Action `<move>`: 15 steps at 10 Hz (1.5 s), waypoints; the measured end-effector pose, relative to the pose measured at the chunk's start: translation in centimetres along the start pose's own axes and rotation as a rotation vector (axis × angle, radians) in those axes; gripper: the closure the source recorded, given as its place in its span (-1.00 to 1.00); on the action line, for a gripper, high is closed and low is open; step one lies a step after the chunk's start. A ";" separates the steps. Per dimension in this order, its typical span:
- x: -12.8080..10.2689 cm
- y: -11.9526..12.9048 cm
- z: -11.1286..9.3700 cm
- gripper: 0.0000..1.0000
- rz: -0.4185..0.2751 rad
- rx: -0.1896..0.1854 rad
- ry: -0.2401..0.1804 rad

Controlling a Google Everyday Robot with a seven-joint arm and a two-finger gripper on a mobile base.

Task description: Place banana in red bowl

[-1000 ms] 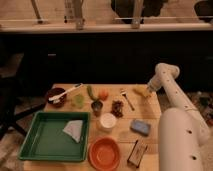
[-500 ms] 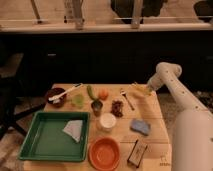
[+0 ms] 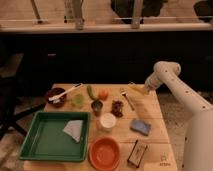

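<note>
One view to go on, so here's the rundown. White arm comes in from the right side, and the gripper (image 3: 145, 90) sits over the far right part of the wooden table (image 3: 155, 117), pinched shut on the banana (image 3: 135, 87), which sticks out to the left of it near the back edge. The red bowl (image 3: 104, 152) is way down at the front edge, well apart from the banana, and looks empty. Just left of the bowl is a green tray (image 3: 35, 150) with a pale crumpled cloth (image 3: 74, 129) in it. A white cup (image 3: 107, 121) sits just behind the bowl, with a blue sponge (image 3: 140, 126) to its right. Further back there's a dark maroon bowl (image 3: 54, 98), a green vegetable (image 3: 91, 91) and an orange fruit (image 3: 103, 93).
</note>
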 end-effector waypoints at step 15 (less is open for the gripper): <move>-2.3 9.1 -6.0 1.00 -0.485 -0.081 -0.071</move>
